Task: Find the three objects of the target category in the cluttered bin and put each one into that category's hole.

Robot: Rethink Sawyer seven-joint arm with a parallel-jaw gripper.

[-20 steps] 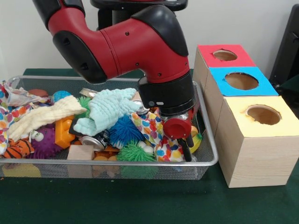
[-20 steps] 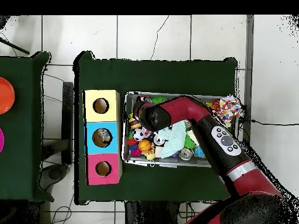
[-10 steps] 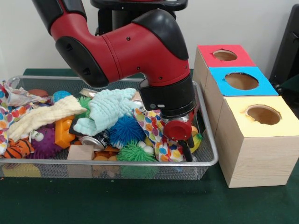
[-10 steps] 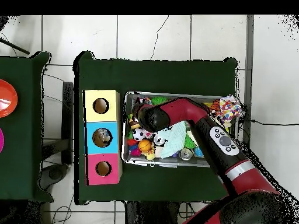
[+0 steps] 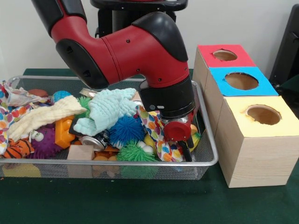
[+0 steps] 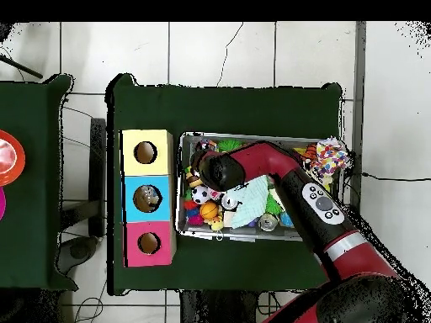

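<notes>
Front view: jaws hidden low among wire bin (image 5: 208, 161) clutter, grip state indiscernible; no legible writing anywhere.

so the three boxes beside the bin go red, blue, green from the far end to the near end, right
Not quite. In the front view the red box and the blue box are as you say, but the nearest one is the yellow box, not green. All three stand beside the wire bin.

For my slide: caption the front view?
Sawyer gripper probes a cluttered wire bin beside three holed boxes.
</notes>
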